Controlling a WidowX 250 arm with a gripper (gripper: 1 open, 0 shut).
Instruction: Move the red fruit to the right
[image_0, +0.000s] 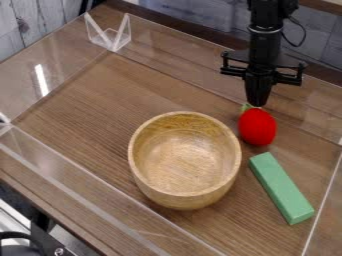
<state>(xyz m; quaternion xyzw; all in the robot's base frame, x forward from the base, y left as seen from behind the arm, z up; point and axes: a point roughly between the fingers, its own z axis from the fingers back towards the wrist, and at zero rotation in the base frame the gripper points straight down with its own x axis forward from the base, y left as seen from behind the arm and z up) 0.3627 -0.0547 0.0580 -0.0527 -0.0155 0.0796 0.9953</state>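
Note:
The red fruit (258, 126) lies on the wooden table right of the wooden bowl, its small green top pointing toward the back. My gripper (258, 98) hangs straight down just behind the fruit. Its fingers are pressed together and shut, with the tips right at the green top. Whether they pinch the leaf cannot be told; the fruit rests on the table.
A wooden bowl (140, 140) stands mid-table. A flat green block (281, 187) lies in front of the fruit, near the right edge. Clear acrylic walls (47, 70) ring the table, and a clear folded stand (107, 32) sits at the back left.

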